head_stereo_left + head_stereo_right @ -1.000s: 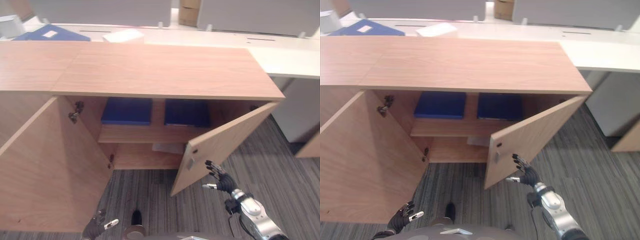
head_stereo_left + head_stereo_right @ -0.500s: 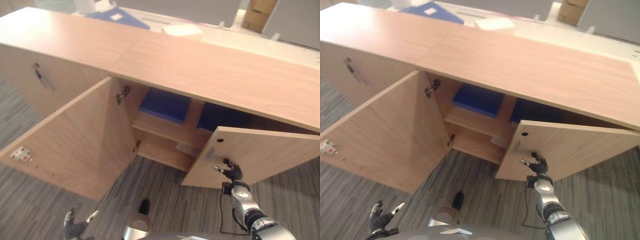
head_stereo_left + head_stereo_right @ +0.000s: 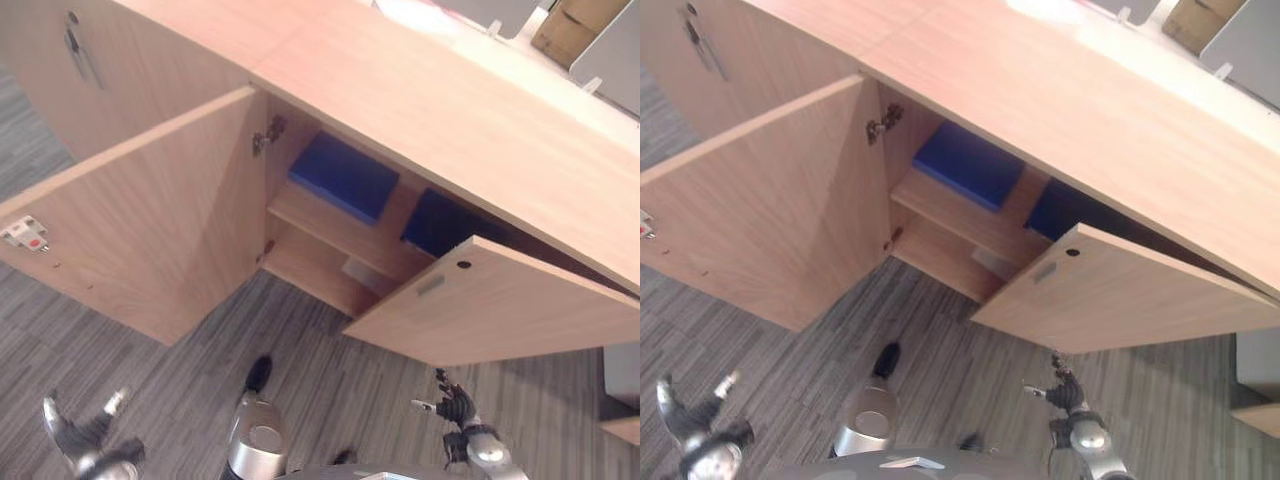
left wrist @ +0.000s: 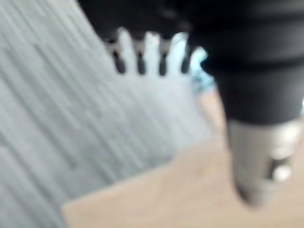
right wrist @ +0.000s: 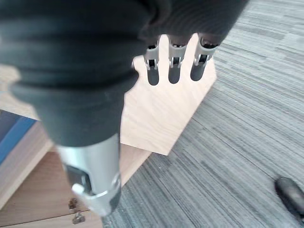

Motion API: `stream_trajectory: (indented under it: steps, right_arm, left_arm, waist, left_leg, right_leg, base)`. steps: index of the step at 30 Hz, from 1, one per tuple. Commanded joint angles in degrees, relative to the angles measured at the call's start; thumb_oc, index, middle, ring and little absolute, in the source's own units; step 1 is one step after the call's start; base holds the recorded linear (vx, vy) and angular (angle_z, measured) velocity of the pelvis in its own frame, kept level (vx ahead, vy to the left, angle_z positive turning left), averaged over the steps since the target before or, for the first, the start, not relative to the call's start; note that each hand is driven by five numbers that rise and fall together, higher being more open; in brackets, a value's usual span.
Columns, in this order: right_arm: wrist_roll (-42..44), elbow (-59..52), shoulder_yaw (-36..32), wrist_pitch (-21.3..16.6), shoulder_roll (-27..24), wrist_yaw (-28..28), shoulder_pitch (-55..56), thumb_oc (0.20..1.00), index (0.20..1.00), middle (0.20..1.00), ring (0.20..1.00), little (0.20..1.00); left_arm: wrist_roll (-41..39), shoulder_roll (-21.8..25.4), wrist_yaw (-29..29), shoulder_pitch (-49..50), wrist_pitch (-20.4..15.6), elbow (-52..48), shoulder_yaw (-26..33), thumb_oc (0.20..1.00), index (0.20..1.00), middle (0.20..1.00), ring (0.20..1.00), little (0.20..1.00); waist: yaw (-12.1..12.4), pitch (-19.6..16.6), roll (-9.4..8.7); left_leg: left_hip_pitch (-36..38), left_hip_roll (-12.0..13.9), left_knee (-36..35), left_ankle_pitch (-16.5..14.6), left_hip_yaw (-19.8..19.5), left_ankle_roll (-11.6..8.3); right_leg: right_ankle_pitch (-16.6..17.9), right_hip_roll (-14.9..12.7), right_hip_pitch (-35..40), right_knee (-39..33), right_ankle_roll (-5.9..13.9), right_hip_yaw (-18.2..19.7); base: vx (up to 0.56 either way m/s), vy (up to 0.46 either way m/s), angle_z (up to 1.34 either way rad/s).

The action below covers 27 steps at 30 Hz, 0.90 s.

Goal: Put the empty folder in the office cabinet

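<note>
The wooden office cabinet [image 3: 470, 110] stands with both doors swung out. On its upper shelf lie two blue folders, one on the left [image 3: 345, 177] and one further right [image 3: 440, 225], half hidden by the right door [image 3: 500, 310]. My right hand [image 3: 455, 408] hangs low over the carpet below that door, open, apart from it; in its wrist view the straight fingers [image 5: 173, 66] point at the door's lower corner [image 5: 166, 109]. At the lower left my left hand [image 3: 80, 440] is open and holds nothing.
The left door [image 3: 150, 220] stands wide out over the striped carpet. A white sheet [image 3: 365, 272] lies on the lower shelf. The neighbouring cabinet door has a metal handle [image 3: 75, 45]. A cardboard box [image 3: 565, 25] sits behind the cabinet.
The camera has tilted and swung, shifting the whole scene. My right hand has come off the right door's face and now sits below it. My left hand has swung out to the left.
</note>
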Motion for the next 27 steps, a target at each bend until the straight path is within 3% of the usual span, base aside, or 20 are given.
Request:
stream_trajectory:
  steps: [1, 8, 16, 24, 27]
  right_arm:
    - [3.92, -3.16, -0.43, -4.63, -8.23, -2.78, -4.43, 1.000, 1.000, 1.000, 1.000, 1.000]
    - [5.07, -4.86, -2.77, -6.50, -10.61, -2.60, -6.58, 1.000, 1.000, 1.000, 1.000, 1.000]
    - [5.85, -7.33, -5.00, -4.14, -12.60, -0.59, -8.42, 1.000, 1.000, 1.000, 1.000, 1.000]
    - [6.39, -7.65, -6.05, -3.15, -14.97, 1.14, -9.67, 1.000, 1.000, 1.000, 1.000, 1.000]
    - [7.17, -7.35, -5.55, -3.51, -14.93, 1.35, -10.03, 1.000, 1.000, 1.000, 1.000, 1.000]
  left_arm:
    - [-0.30, 1.24, 2.49, 0.52, -1.04, 0.16, 1.09, 1.000, 1.000, 1.000, 1.000, 1.000]
    - [-2.19, 6.11, 2.37, -3.19, 0.98, -1.86, 3.42, 1.000, 1.000, 1.000, 1.000, 1.000]
    - [-3.52, 9.35, -1.72, -6.23, 3.34, -1.68, 4.63, 1.000, 1.000, 1.000, 1.000, 1.000]
    - [-4.52, 12.87, -2.11, -9.87, 6.03, -1.13, 4.61, 1.000, 1.000, 1.000, 1.000, 1.000]
    - [-5.53, 14.48, -6.71, -12.04, 8.12, 0.24, 3.93, 1.000, 1.000, 1.000, 1.000, 1.000]
  waist:
    - [-0.21, 0.56, 4.15]
    - [-1.57, 3.30, 3.03]
    - [-3.35, 4.84, 1.70]
    - [-5.31, 6.58, 1.33]
    - [-6.18, 7.00, 0.86]
  left_leg:
    - [5.93, 2.58, -2.05, -6.84, 3.18, 0.56]
    - [3.75, 3.34, -1.83, -7.01, 5.05, 0.74]
    - [2.59, 3.92, -1.44, -7.65, 7.26, 0.75]
    - [0.92, 4.69, -0.90, -7.36, 8.19, 0.47]
    - [0.77, 5.32, -0.90, -7.44, 8.76, 0.23]
  right_leg:
    - [3.22, 0.71, -3.66, 2.07, -0.71, 4.41]
    - [3.83, 0.98, -6.84, 2.13, -0.43, 6.59]
    - [4.21, 1.16, -9.33, 2.40, -0.04, 8.98]
    - [4.26, 1.71, -11.79, 3.04, -0.17, 11.01]
    - [4.26, 2.13, -12.45, 3.20, -0.15, 11.83]
  base:
    - [-0.14, 0.073, -0.07]
    - [-0.09, 0.060, -0.16]
    - [-0.03, 0.044, -0.08]
    - [-0.04, 0.037, -0.10]
    - [-0.03, -0.029, -0.09]
